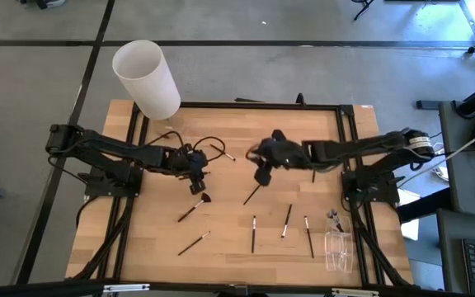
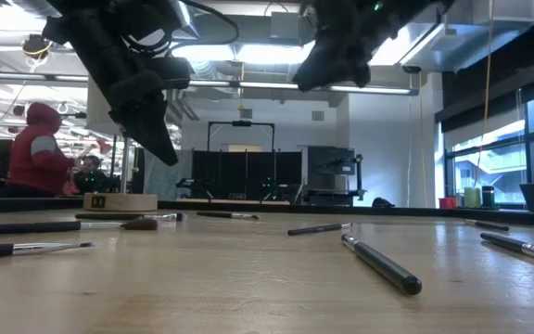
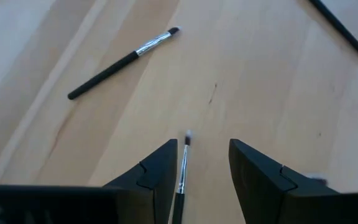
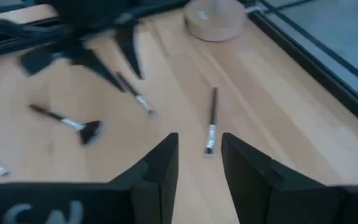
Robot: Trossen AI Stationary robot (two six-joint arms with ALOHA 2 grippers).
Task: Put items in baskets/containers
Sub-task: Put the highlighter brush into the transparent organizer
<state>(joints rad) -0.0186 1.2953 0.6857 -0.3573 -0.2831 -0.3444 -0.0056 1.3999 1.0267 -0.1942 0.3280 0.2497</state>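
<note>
Apparently one brush (image 1: 335, 219) lies in the clear holder (image 1: 339, 250); both grippers gape empty.

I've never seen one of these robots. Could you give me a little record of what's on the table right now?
Table: wooden top with makeup brushes lying scattered
Fan brush: flat on the wood, near the left arm
Clear holder: by the table's right edge
Left gripper: fingers apart, nothing between them
Right gripper: open, nothing held
White cylinder: at a left corner
</note>
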